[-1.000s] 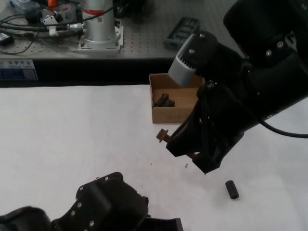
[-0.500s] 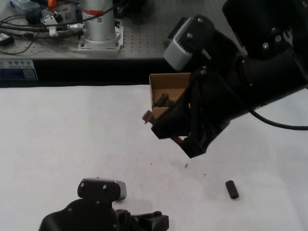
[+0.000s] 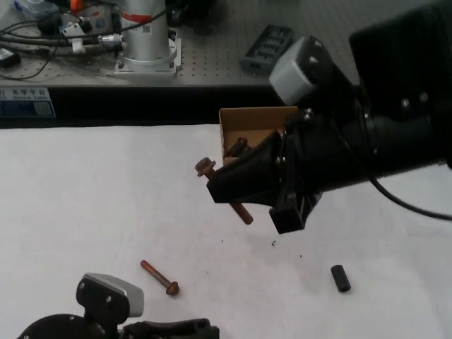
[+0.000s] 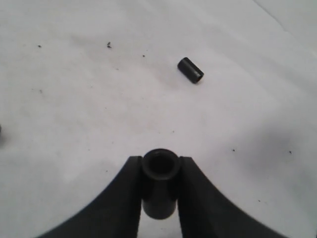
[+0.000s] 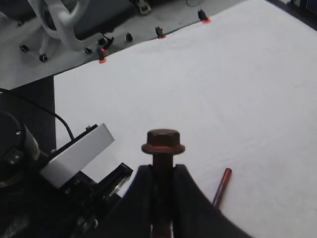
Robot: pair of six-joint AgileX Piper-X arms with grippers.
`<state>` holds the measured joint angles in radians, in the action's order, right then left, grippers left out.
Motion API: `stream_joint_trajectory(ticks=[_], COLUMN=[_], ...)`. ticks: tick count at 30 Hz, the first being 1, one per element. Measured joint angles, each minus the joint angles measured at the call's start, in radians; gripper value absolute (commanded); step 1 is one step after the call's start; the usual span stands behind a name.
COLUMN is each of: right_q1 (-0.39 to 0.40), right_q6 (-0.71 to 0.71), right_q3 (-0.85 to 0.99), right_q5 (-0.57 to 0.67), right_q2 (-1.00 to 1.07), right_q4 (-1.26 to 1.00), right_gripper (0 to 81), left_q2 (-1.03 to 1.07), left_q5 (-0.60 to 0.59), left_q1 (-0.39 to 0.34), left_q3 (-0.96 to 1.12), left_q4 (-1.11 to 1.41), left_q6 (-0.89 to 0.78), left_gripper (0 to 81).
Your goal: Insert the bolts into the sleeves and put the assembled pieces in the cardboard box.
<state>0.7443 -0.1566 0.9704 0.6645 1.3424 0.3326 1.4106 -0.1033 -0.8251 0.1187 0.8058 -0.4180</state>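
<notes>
Cardboard box (image 3: pixel 248 119) holds dark pieces (image 3: pixel 237 148); right tool (image 5: pixel 162 172) grips bolt (image 5: pixel 163 144); left tool (image 4: pixel 159 162) grips sleeve (image 4: pixel 159 198).

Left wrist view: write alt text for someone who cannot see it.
The left gripper holds a black sleeve between its fingers, hollow end toward the camera. A second black sleeve lies loose on the white bench cover beyond.

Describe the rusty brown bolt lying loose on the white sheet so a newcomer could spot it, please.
Start at the open cardboard box at the white sheet's far edge, then come toward the near edge, to its left. The rusty brown bolt lies flat there. The second bolt is clamped in the right gripper; this one lies free.
</notes>
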Motion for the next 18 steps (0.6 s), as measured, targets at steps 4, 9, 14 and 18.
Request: stream_joint_trajectory(ticks=[4,9,14,18], right_q1=[-0.023,-0.054,-0.078,-0.086], right_q6=[0.059,0.243,0.361,0.399], right_q3=[-0.079,-0.260,-0.366,-0.418], right_q5=[0.057,0.123,0.131,0.140], right_q2=[-0.024,-0.039,-0.039,-0.041], right_q4=[-0.133,-0.509,-0.720,-0.785], right_gripper=[2.2,2.2,2.2,2.2], left_q2=[-0.001,-0.005,-0.005,-0.005], left_q5=[-0.035,-0.035,-0.038,-0.038], left_q1=[0.000,0.000,0.000,0.000], left_q3=[0.000,0.000,0.006,0.047], left_q4=[0.000,0.000,0.007,0.014], left_q6=[0.076,0.141,0.229,0.317], left_gripper=[11.3,11.3,11.3,11.3])
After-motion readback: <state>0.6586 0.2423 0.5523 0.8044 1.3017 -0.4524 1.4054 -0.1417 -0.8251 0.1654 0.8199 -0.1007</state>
